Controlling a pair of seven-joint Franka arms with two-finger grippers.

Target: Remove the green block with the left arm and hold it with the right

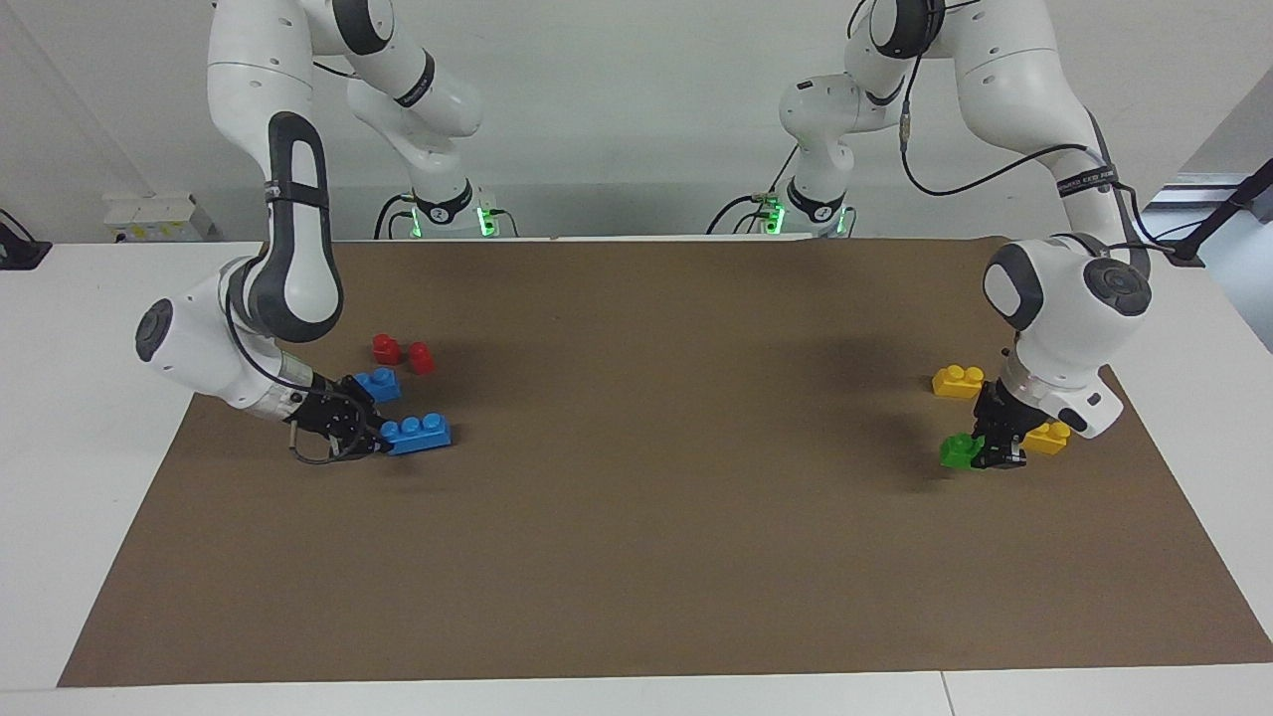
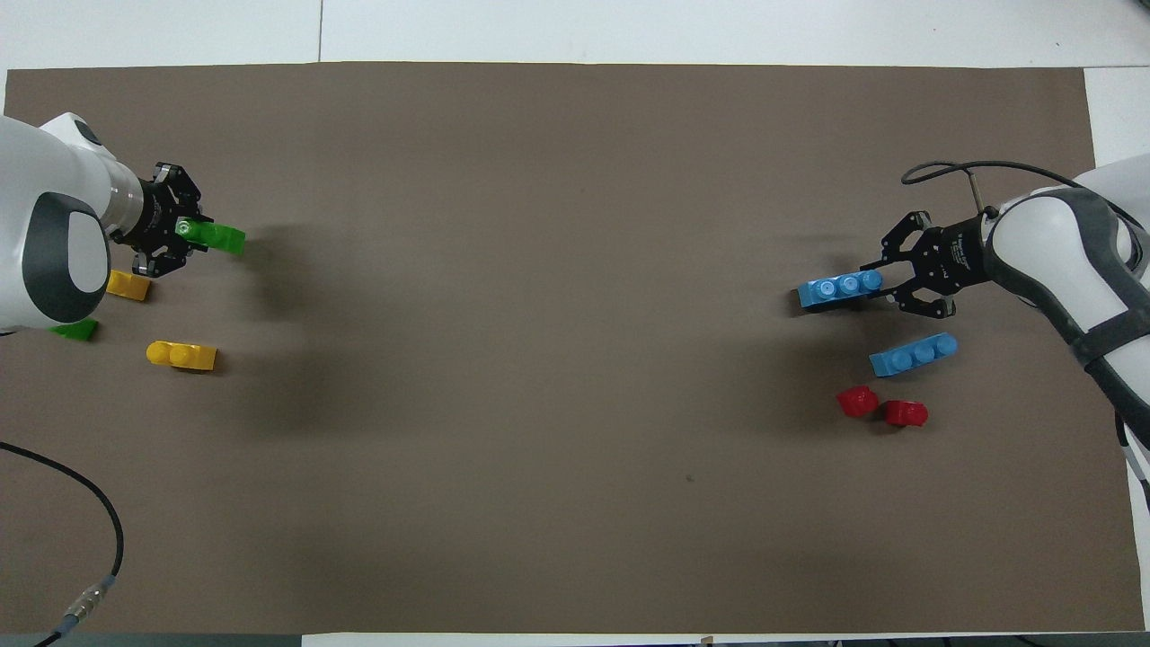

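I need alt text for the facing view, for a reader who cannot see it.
The left gripper holds a small green plastic two-stud brick low over the brown mat, beside a yellow brick. At the other end, the right gripper is at a blue three-stud brick.

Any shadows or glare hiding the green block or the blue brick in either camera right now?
Facing view: soft shadow on the brown mat beside the green block, which stays clearly visible in the left gripper; no glare. Overhead view: a dark shadow edges the blue brick at the right gripper; its studs show plainly.
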